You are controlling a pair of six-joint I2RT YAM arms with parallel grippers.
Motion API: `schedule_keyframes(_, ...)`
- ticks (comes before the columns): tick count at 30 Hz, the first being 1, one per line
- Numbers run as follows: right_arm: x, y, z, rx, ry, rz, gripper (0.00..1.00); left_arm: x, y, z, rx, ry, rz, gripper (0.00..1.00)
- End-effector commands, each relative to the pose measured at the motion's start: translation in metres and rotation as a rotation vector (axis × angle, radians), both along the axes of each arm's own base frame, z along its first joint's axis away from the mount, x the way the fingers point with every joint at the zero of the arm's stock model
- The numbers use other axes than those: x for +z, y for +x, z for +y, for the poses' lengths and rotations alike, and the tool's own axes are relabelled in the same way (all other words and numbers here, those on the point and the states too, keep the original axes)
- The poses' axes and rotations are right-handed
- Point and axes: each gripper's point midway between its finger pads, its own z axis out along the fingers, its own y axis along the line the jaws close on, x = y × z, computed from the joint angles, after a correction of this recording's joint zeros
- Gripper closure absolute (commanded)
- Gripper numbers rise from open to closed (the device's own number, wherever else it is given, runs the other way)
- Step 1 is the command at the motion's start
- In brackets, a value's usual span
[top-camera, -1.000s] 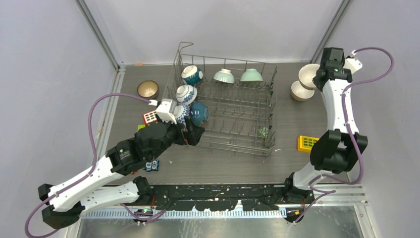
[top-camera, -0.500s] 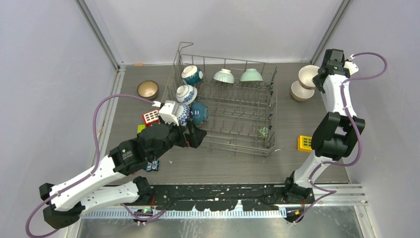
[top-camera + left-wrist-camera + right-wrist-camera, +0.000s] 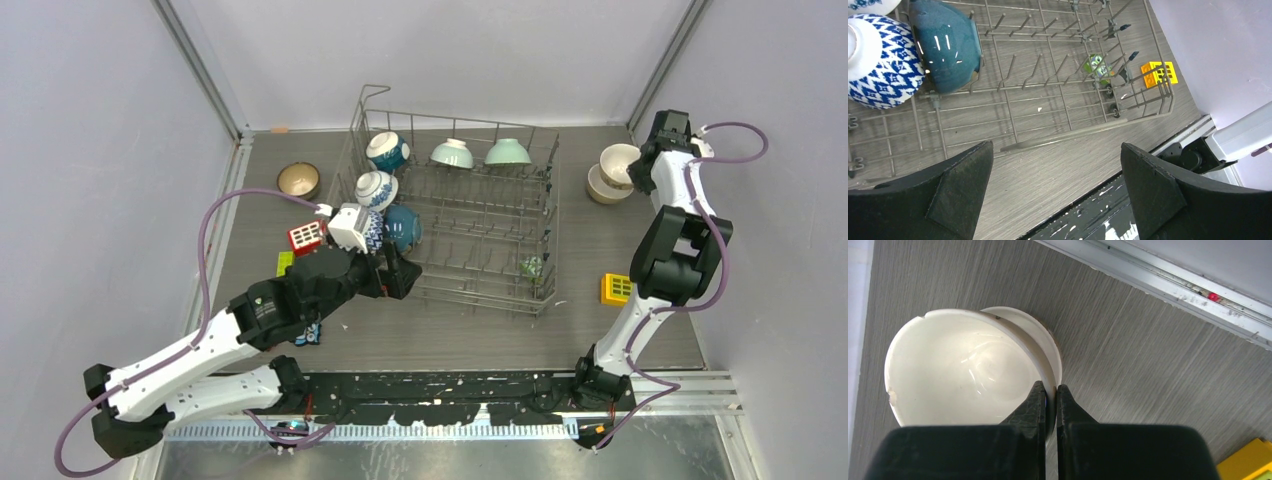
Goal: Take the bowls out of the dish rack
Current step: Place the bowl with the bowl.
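The grey wire dish rack (image 3: pixel 553 200) stands mid-table. It holds three blue-and-white bowls (image 3: pixel 377 188) (image 3: pixel 388 150), a dark teal bowl (image 3: pixel 402 228) and two mint bowls (image 3: pixel 453 153) (image 3: pixel 508 152). My left gripper (image 3: pixel 400 272) hovers open at the rack's near left corner; its wrist view shows the teal bowl (image 3: pixel 945 45), a blue-and-white bowl (image 3: pixel 878 60) and the rack (image 3: pixel 1073 135) beyond my left gripper (image 3: pixel 1055 170). My right gripper (image 3: pixel 1050 392) is shut on the rim of a cream bowl (image 3: pixel 968 370), which sits tilted over a second cream bowl (image 3: pixel 1050 342) at the far right (image 3: pixel 603 185).
A brown bowl (image 3: pixel 298 180) sits on the table left of the rack. A red-and-white block (image 3: pixel 304 236) lies by the left wrist. A yellow block (image 3: pixel 618 288) lies right of the rack, and a small green toy (image 3: pixel 1097 65) lies inside it. Walls close in at back and sides.
The right arm carried the cream bowl slightly down and left, onto the second cream bowl. The left gripper edged right along the rack's near edge, still open.
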Motion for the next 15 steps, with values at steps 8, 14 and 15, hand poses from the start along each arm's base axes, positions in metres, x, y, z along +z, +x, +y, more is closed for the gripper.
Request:
schedule_keyframes(8,0.027,0.041,-0.011,-0.019,-0.002,-0.176,0.99,0.004,0.008,-0.011,0.016,-0.036,-0.001,0.00)
schedule_keyframes(14,0.017,0.042,-0.010,-0.018,0.009,-0.160,0.99,0.002,0.009,-0.012,0.022,-0.030,0.003,0.00)
schedule_keyframes(15,0.016,0.042,-0.010,-0.017,0.012,-0.159,0.99,0.002,0.009,-0.012,0.022,-0.030,0.004,0.00)
